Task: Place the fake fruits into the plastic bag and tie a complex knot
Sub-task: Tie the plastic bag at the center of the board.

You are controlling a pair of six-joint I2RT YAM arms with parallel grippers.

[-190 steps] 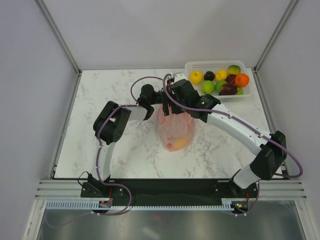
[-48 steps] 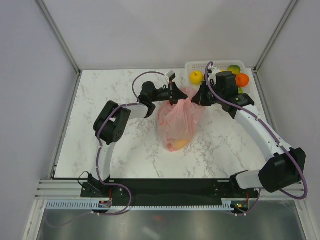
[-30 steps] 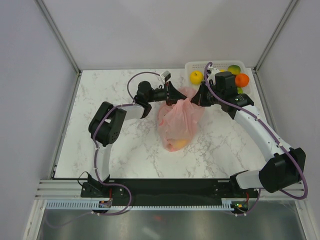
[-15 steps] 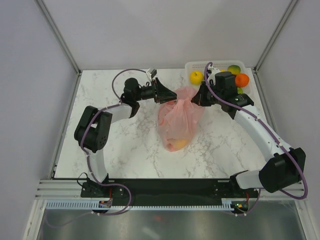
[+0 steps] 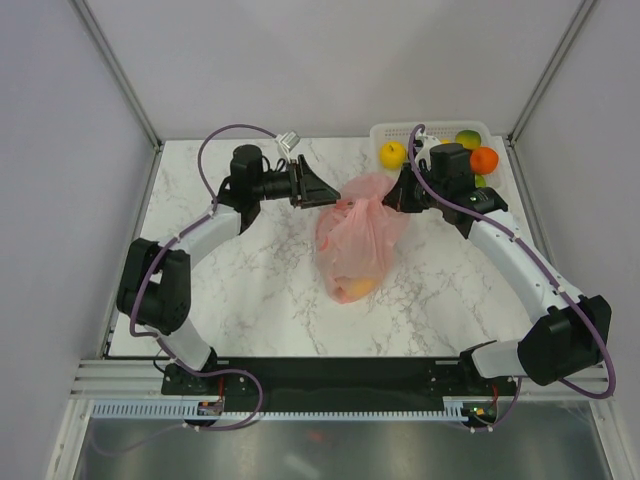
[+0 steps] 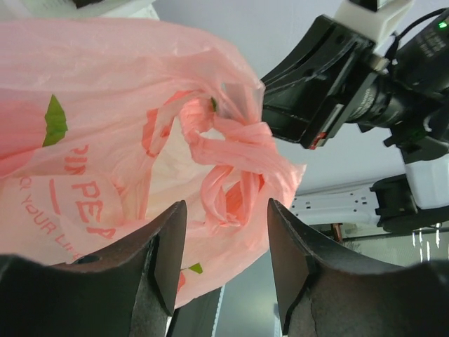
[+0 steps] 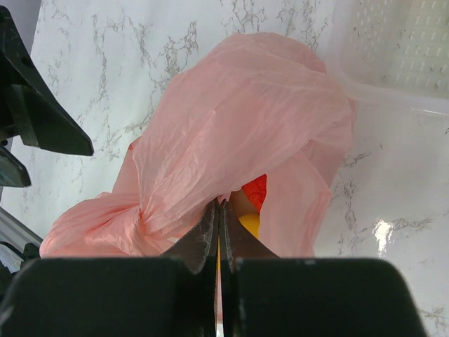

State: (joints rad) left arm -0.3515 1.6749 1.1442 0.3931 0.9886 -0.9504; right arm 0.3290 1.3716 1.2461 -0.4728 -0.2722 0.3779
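- Top external: the plastic bag [image 5: 352, 235] is held up by its top over the marble tabletop [image 5: 230, 290]. It is translucent pink, and one of the fake fruits [image 5: 350, 288], yellow-orange, shows through its near end.
- The left gripper [image 5: 325, 192] points at the bag's far-left top, jaws apart and holding nothing. The right gripper [image 5: 396, 196] sits at the bag's far-right top, jaws closed on the pink film.
- More fruits, yellow, orange and green, sit in a white basket [image 5: 430, 126] just beyond the bag to the right, partly hidden by the right arm.
- Left wrist: only this view shows the knot [image 6: 231, 151], twisted pink handles bunched at the bag's top and seen between the parted fingers [image 6: 158, 260]. Green and red print marks the film.
- Right wrist: the shut fingers [image 7: 200, 242] pinch a fold of the bag. Red and yellow fruit peek through a gap just past them.
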